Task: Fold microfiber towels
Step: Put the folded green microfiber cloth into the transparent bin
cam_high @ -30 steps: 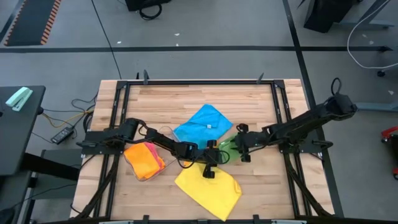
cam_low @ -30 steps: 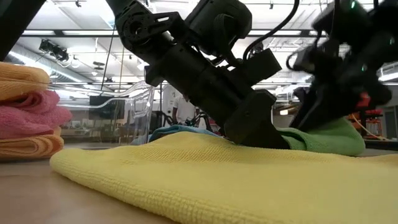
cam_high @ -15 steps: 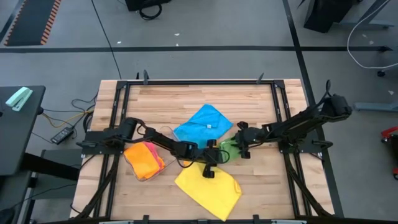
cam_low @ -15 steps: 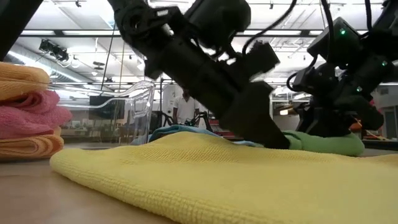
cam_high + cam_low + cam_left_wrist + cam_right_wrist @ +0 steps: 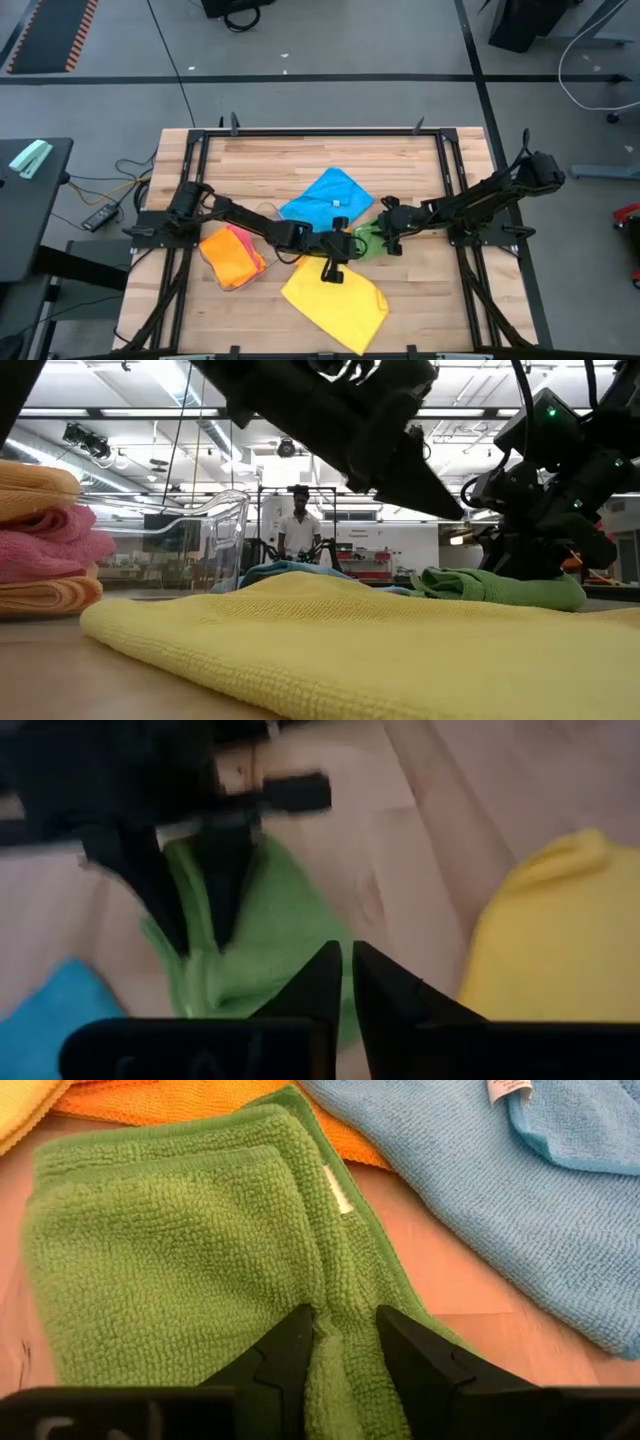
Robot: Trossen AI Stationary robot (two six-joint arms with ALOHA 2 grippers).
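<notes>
Left end effector (image 5: 425, 485) up off yellow towel (image 5: 330, 635)

Green towel (image 5: 180, 1250) folded, btwn blue (image 5: 325, 197), yellow (image 5: 335, 303).

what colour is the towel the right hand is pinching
Green: the right hand pinches a fold of the green towel, clearest in the right wrist view.

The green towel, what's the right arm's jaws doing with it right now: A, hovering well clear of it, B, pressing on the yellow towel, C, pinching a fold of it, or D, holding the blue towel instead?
C: in the right wrist view the right gripper has a ridge of the green towel pinched between its jaws.
</notes>
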